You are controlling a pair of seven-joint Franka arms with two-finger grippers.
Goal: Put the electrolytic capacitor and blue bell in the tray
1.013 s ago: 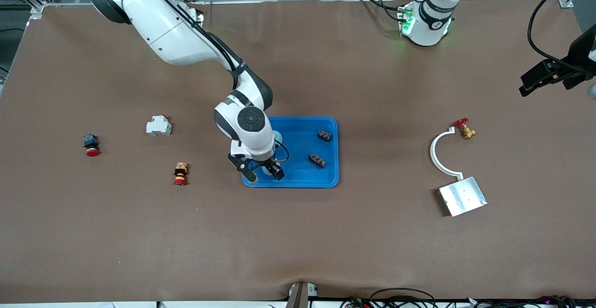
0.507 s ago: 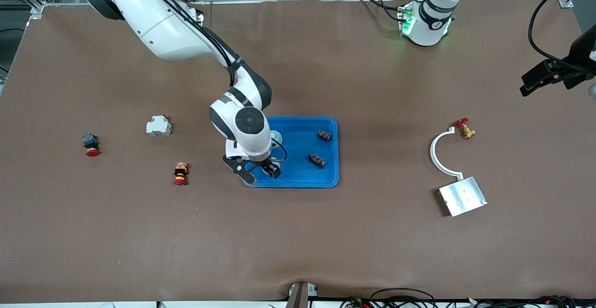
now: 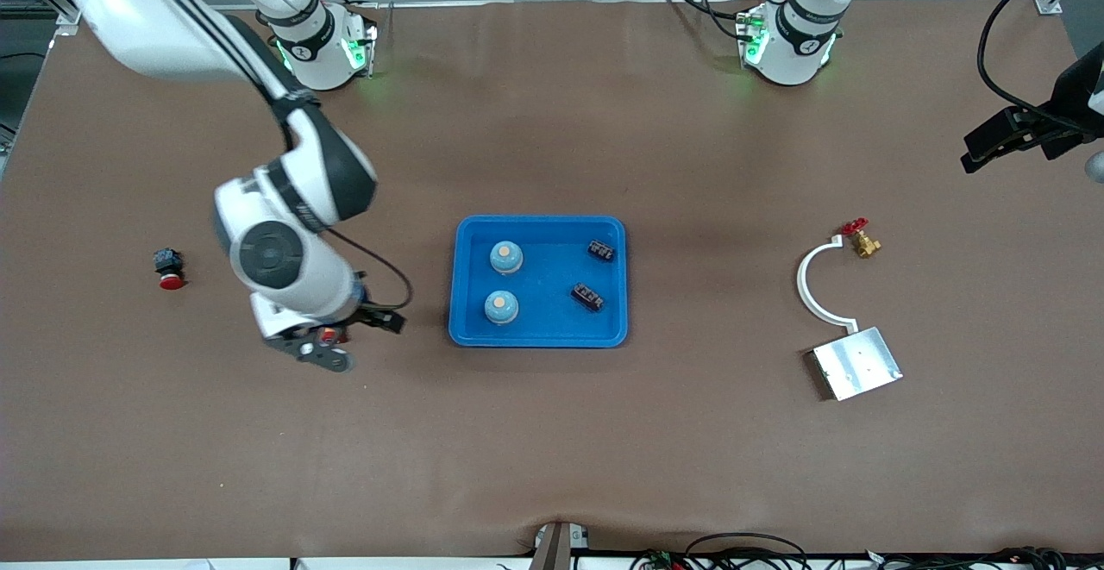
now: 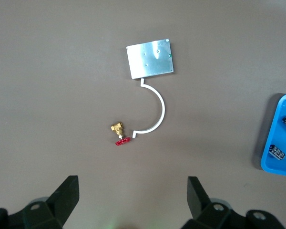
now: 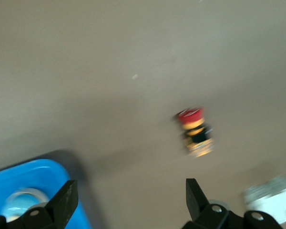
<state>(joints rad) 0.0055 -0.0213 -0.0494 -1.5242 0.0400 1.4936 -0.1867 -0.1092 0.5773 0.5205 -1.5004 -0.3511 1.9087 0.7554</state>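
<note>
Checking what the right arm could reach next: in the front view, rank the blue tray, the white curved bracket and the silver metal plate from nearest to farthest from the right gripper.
From the right gripper, open above the table:
1. Blue tray, mid-table, beside it.
2. White curved bracket, toward the left arm's end.
3. Silver metal plate, just past the bracket, nearer the front camera.

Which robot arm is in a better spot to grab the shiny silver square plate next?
Left, probably. The left end effector hangs open at the left arm's end of the table, with the silver square metal plate in its wrist view. The right end effector is open over a red-and-yellow push button.
</note>
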